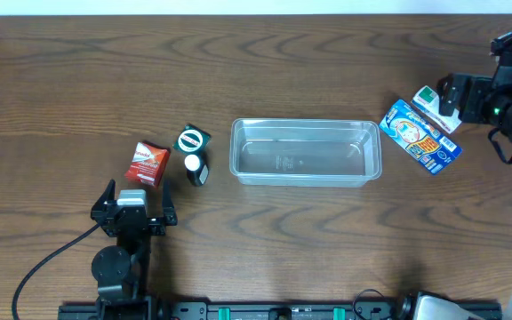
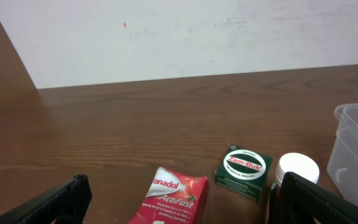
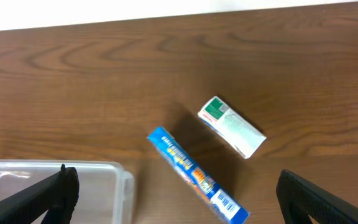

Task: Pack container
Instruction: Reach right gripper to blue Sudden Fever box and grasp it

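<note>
The clear plastic container (image 1: 305, 151) lies empty in the middle of the table. To its left are a red Panadol packet (image 1: 148, 163), a green Zam-Buk box (image 1: 192, 140) and a small dark bottle with a white cap (image 1: 196, 168). My left gripper (image 1: 135, 201) is open and empty just in front of the red packet. In the left wrist view its jaws (image 2: 185, 210) frame the packet (image 2: 176, 198), the box (image 2: 244, 169) and the bottle (image 2: 297, 169). My right gripper (image 1: 452, 100) is open and empty, next to a blue packet (image 1: 421, 136) and a white-green box (image 1: 437, 104).
The right wrist view shows the blue packet (image 3: 194, 174), the white-green box (image 3: 232, 126) and the container's corner (image 3: 114, 177) between the wide-open jaws (image 3: 182, 205). The container's edge (image 2: 356, 146) is at the right of the left wrist view. A white wall stands behind the table.
</note>
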